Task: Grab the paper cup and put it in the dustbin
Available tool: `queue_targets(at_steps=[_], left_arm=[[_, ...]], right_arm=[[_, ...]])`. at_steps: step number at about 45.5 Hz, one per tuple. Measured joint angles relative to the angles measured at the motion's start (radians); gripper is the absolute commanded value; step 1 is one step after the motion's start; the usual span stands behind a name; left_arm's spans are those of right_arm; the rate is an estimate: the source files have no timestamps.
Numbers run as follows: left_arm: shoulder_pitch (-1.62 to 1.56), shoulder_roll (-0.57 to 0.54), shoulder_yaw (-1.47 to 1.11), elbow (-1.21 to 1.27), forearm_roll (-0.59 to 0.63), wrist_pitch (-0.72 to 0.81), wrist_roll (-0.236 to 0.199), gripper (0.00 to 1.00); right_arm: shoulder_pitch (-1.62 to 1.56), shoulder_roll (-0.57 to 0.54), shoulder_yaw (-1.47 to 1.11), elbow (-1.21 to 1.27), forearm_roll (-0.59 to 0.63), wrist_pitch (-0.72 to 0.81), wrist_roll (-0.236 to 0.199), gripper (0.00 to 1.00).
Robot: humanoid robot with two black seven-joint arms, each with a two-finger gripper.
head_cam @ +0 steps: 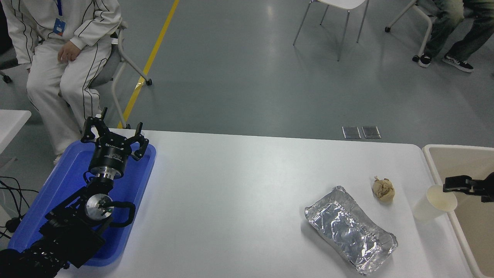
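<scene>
1 white table (pixel 247 185) is seen, filling the lower picture. Its far edge runs left to right, and its far right corner is rounded.

1 beige dustbin (pixel 438 162) stands just beside the table's right edge. It is cut off by the picture's right side, and only its left and far rim are shown.

1 blue tray (pixel 142 181) lies at the table's left end. The parked left arm is laid over it, with the left gripper (pixel 115 138) above the tray's far end, its fingers spread and nothing between them.

1 foil tray (pixel 350 229) lies right of centre, set at a slant. Its near corner is close to the table's front edge.

1 paper cup (pixel 434 201) stands upright near the right edge, just beside the dustbin's rim, mouth up. It is free on its left and near sides.

1 crumpled brown paper ball (pixel 383 189) sits between the foil tray's far end and the cup, apart from both.

The right gripper (pixel 457 183) enters from the right edge, over the dustbin. Its black tip is seen at the cup's far right rim. Contact cannot be told, but the fingers are spread.

A wide bare stretch of table is left between the blue tray and the foil tray.

2 seated people and 1 white chair (pixel 335 7) are noted on the grey floor beyond.
</scene>
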Motion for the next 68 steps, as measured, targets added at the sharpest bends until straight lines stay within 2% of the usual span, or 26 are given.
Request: queue_targets(at_steps=[7,16,20,27,29,34,43,68], left_arm=[[-0.001,0.0,0.0,0.0,0.0,0.0,0.0,1.0],[-0.001,0.0,0.0,0.0,0.0,0.0,0.0,1.0],[-0.001,0.0,0.0,0.0,0.0,0.0,0.0,1.0],[-0.001,0.001,0.0,0.0,0.0,0.0,0.0,1.0],[-0.001,0.001,0.0,0.0,0.0,0.0,0.0,1.0],[-0.001,0.001,0.0,0.0,0.0,0.0,0.0,1.0],[-0.001,0.0,0.0,0.0,0.0,0.0,0.0,1.0],[-0.001,0.0,0.0,0.0,0.0,0.0,0.0,1.0]], right_arm=[[-0.038,0.017,0.018,-0.028,0.001,-0.009,0.0,1.0],[-0.08,0.03,0.049,-0.051,0.001,-0.015,0.0,0.84],[-0.091,0.033,0.061,-0.057,0.002,-0.017,0.0,0.8],[-0.103,0.036,0.074,-0.062,0.008,-0.018,-0.01,0.59],[-0.105,0.036,0.075,-0.063,0.01,-0.019,-0.012,0.49],[-0.109,0.037,0.079,-0.064,0.018,-0.019,-0.019,0.4],[-0.115,0.038,0.081,-0.061,0.027,-0.017,-0.025,0.0],[-0.12,0.038,0.082,-0.018,0.037,-0.001,-0.029,0.0]])
